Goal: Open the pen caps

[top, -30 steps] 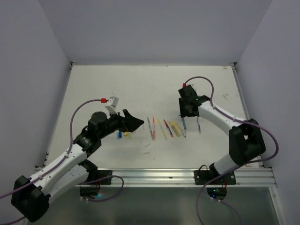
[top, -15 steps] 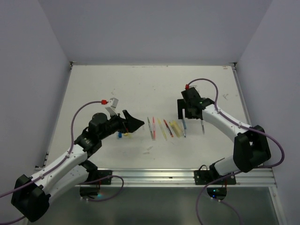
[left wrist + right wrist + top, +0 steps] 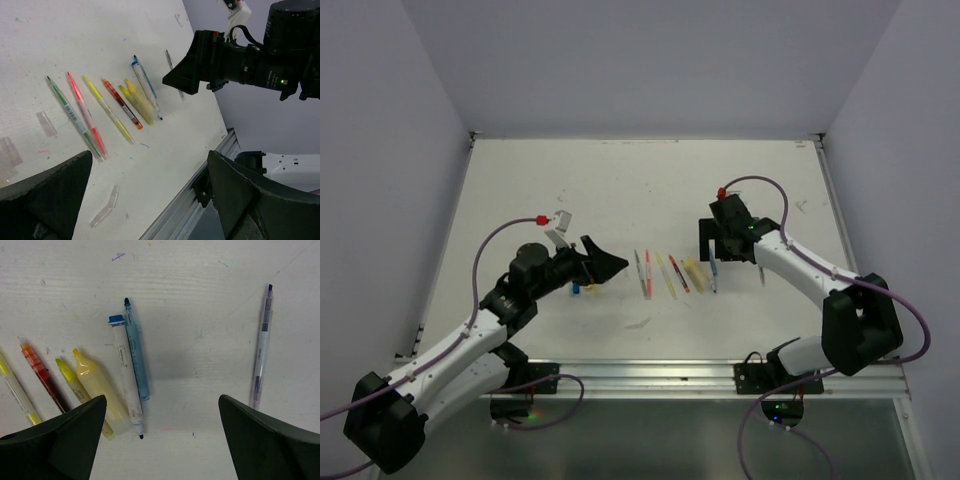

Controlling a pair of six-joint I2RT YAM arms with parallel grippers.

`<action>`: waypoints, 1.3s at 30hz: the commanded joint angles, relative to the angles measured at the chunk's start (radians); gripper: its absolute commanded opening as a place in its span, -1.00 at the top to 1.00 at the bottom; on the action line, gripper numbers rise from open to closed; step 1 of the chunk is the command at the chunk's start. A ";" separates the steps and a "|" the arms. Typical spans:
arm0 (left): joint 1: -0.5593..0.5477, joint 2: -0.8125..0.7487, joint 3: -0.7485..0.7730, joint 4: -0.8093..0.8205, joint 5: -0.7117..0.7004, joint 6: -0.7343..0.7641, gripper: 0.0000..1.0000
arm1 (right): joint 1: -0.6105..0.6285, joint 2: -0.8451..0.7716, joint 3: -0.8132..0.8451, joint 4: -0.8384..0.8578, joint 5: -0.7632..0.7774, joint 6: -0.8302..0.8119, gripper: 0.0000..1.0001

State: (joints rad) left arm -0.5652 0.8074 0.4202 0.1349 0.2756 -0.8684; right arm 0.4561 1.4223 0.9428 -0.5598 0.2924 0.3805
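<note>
Several uncapped pens lie in a row on the white table: green (image 3: 72,117), pink (image 3: 86,114), yellow (image 3: 107,109), red (image 3: 122,103), two yellow highlighter pieces (image 3: 97,387), a white pen with a blue end (image 3: 125,375), a blue pen (image 3: 136,352) and a thin purple pen (image 3: 261,347). A small blue cap (image 3: 575,288) and a yellow cap (image 3: 592,286) lie by my left gripper (image 3: 610,262), which is open and empty, left of the row. My right gripper (image 3: 727,250) is open and empty, hovering between the blue pen and the purple pen.
Clear caps lie on the table (image 3: 46,123), one near the front (image 3: 105,207). The metal rail (image 3: 720,372) runs along the near edge. White walls enclose the table (image 3: 570,180) on three sides.
My right gripper has shifted slightly toward the near edge and its elbow has swung right. The left arm has barely moved.
</note>
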 commanded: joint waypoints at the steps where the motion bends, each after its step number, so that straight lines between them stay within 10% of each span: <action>1: -0.001 -0.005 -0.012 0.049 0.016 -0.024 -1.00 | -0.002 -0.039 -0.016 0.038 -0.010 0.020 -0.97; 25: -0.001 0.052 -0.014 0.097 0.050 -0.030 -1.00 | 0.000 -0.005 -0.004 -0.009 -0.084 0.018 -0.97; 39: 0.005 0.099 -0.182 0.432 0.174 -0.205 -1.00 | 0.000 -0.405 -0.257 0.015 -0.266 0.124 -0.98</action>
